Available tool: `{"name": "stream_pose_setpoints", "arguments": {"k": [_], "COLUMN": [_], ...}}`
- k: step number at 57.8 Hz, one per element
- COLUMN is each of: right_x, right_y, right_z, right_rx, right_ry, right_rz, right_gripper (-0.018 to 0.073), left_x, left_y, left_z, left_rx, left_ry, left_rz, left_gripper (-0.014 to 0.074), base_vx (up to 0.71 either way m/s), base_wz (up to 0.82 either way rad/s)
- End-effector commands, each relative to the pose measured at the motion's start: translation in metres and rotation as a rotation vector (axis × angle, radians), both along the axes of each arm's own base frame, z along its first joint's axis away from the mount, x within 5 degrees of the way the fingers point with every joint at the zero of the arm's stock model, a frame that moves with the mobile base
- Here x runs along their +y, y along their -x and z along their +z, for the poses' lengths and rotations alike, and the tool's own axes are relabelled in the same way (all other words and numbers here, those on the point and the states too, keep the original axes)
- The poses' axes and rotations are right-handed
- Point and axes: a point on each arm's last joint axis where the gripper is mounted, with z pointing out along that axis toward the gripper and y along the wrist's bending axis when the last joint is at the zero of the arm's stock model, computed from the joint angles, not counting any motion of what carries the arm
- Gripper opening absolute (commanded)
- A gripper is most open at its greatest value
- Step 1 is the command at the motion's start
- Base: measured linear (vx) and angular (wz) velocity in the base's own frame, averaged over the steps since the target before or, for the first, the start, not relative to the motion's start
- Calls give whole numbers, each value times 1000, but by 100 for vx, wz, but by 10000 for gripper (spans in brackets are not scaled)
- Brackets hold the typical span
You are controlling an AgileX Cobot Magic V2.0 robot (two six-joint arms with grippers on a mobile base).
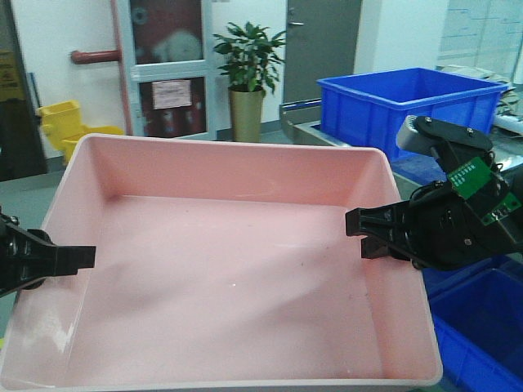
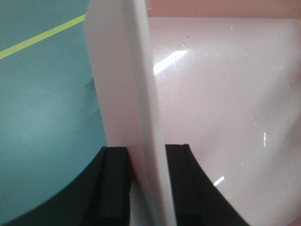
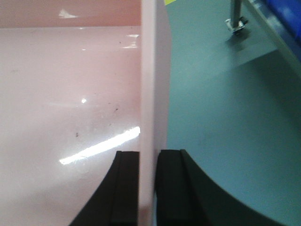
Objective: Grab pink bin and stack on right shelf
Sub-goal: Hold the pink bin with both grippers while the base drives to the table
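Observation:
The pink bin (image 1: 237, 269) fills the front view, empty, with its open side up. My left gripper (image 1: 78, 260) is shut on the bin's left wall, one finger inside and one outside; in the left wrist view (image 2: 146, 151) the wall (image 2: 127, 94) runs between the black pads. My right gripper (image 1: 359, 233) is shut on the bin's right wall; in the right wrist view (image 3: 149, 154) the thin wall (image 3: 153, 84) is pinched between the pads. The bin hangs between both grippers above the green floor (image 2: 42, 117). The right shelf is out of view.
A blue crate (image 1: 409, 106) stands on a grey metal rack (image 1: 306, 131) at the back right. Another blue crate (image 1: 482, 327) sits low at the right, close under my right arm. A potted plant (image 1: 249, 77), a door and a yellow cart (image 1: 61, 126) stand behind.

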Motion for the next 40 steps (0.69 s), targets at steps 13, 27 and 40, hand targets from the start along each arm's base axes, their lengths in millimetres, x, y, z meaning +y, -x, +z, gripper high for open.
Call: {"name": "stream_pose_setpoints", "arguments": {"k": [13,27,40], "right_x": [-11,-11,-11], "right_y": [1,1,1], "right_z": [27,27,27], "right_rx": [-180,-181,-181], "right_ry": [28,28,28], "right_rz": [-28,-29,-29], "right_gripper": [-8,-8,-8], "left_x": [4,4,4], "left_y": [5,5,5], "left_z": [20,20,20], "left_rx": [-114,-114,-113], "left_ry": [4,4,4], "left_rz": [15,15,15], "left_gripper": [-8,-8,-8], "base_vx": [47,46,42], "base_wz": [-48,-79,-81]}}
